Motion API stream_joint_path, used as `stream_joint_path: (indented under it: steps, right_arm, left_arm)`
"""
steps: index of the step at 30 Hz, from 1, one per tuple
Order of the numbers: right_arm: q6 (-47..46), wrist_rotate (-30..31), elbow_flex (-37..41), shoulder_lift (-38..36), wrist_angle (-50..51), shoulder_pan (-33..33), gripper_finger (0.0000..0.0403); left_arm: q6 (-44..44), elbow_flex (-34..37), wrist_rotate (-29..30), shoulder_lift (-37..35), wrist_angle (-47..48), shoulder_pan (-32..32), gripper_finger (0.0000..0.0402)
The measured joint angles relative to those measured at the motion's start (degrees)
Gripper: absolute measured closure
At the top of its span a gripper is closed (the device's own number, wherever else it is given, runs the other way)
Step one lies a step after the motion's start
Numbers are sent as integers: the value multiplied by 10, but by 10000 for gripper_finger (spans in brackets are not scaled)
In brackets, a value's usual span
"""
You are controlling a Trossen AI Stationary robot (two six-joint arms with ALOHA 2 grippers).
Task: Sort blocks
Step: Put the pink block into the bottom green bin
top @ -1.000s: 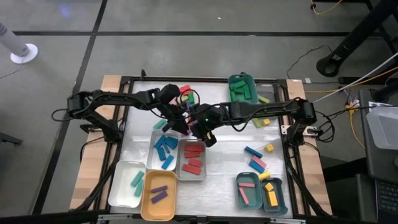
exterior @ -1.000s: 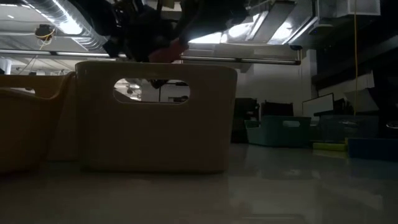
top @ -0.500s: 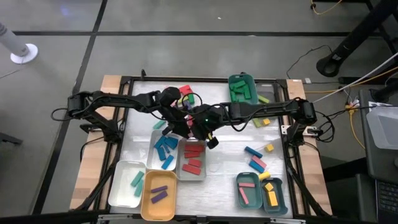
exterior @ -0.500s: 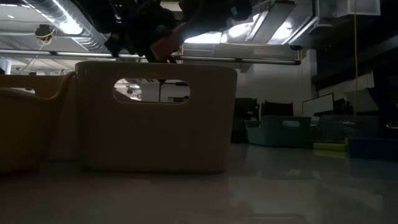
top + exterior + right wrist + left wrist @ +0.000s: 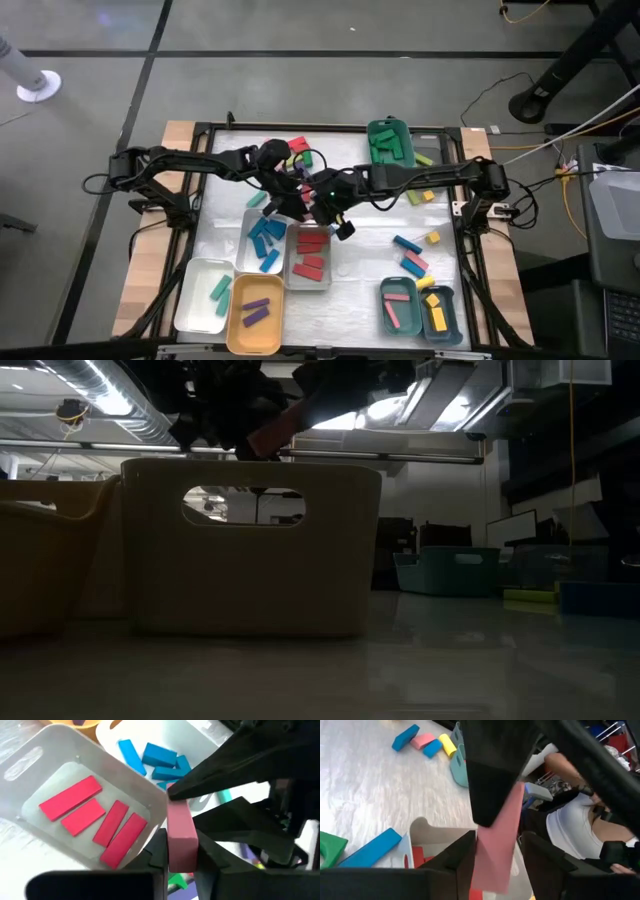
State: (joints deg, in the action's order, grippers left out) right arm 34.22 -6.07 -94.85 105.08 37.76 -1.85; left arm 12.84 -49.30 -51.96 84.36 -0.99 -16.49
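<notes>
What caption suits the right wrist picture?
Right gripper clamps a pink block above the grey tray of red blocks.

Grey floor (image 5: 300, 85) crossed by dark seam lines surrounds the table (image 5: 365, 285). Cables (image 5: 540, 150) trail at one side. Low view: ceiling ducting (image 5: 120, 405), strip lights (image 5: 345, 420), teal bins (image 5: 445, 572) along the far wall.

Four red blocks (image 5: 72, 796) lie in the grey tray (image 5: 291, 262), two purple blocks (image 5: 255, 310) in the orange tray (image 5: 236, 335), two teal blocks (image 5: 220, 290) in the white tray (image 5: 192, 305).
</notes>
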Motion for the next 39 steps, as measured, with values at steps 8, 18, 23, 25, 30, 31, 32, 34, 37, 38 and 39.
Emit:
stream_joint_path:
  steps: [8,18,23,25,30,31,32,34,37,38,39]
  right_arm:
    - [-40,47,0,-12,114,0,345]
    - [-205,35,0,-58,354,0,339]
    - [-267,-39,0,-71,430,-12,343]
    - [-271,-56,7,-76,435,-30,342]
    - [-317,-75,68,-110,426,-95,340]
    - [-335,-75,85,-120,421,-111,340]
    - [-358,-73,100,-129,409,-127,340]
    - [-404,-75,132,-147,366,-162,339]
    - [-470,-85,172,-160,303,-214,339]
    - [-491,-85,182,-161,284,-231,339]
    - [-511,-85,191,-161,268,-247,339]
  left_arm:
    - [-32,0,-4,0,4,-1,227]
    - [-89,0,149,0,0,-5,224]
    - [-88,0,231,0,1,-5,224]
    - [-95,0,236,0,2,-6,224]
    - [-103,0,236,0,4,-5,224]
    - [-103,0,236,0,5,-5,224]
    - [-103,0,236,0,4,-5,224]
    - [-104,0,237,0,4,-5,224]
    - [-120,0,237,0,3,-5,224]
    - [-126,0,237,0,3,-5,224]
    - [-133,0,237,0,3,-5,224]
